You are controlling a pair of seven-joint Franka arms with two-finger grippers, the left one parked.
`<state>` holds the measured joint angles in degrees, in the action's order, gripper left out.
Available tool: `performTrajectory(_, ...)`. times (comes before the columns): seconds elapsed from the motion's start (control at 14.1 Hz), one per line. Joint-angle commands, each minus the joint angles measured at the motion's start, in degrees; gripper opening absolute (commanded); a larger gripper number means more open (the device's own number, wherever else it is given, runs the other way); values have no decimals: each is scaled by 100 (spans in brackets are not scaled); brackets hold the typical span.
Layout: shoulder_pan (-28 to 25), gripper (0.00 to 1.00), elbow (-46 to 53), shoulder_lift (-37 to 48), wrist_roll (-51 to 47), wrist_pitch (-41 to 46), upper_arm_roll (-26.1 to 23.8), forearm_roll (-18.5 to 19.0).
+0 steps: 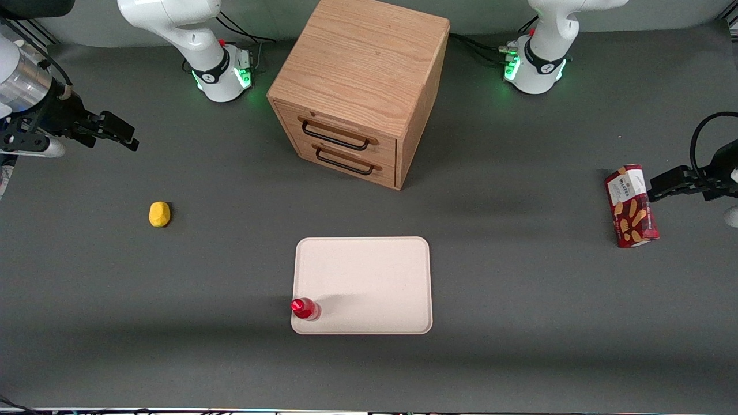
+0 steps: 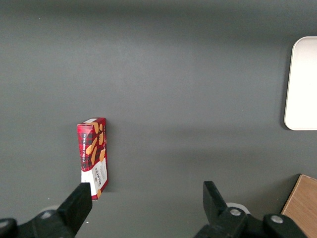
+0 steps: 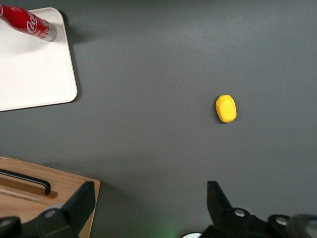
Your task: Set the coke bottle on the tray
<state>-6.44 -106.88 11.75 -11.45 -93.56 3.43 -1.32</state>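
One coke bottle (image 1: 305, 308) is standing upright on the tray (image 1: 369, 276), at the corner nearest the front camera toward the working arm's end, just inside the rim. The gripper (image 1: 118, 131) is hanging well apart from it, above the table (image 1: 519, 323) at the working arm's end, fingers spread and holding nothing. With placement apparently done, the arm is best pulling clear high, avoiding the yellow object (image 1: 159, 214) and wooden drawer cabinet (image 1: 360, 86).
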Motion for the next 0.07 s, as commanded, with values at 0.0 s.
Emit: performTrajectory(0.0,-24,100,141,-59,55,13,27,80)
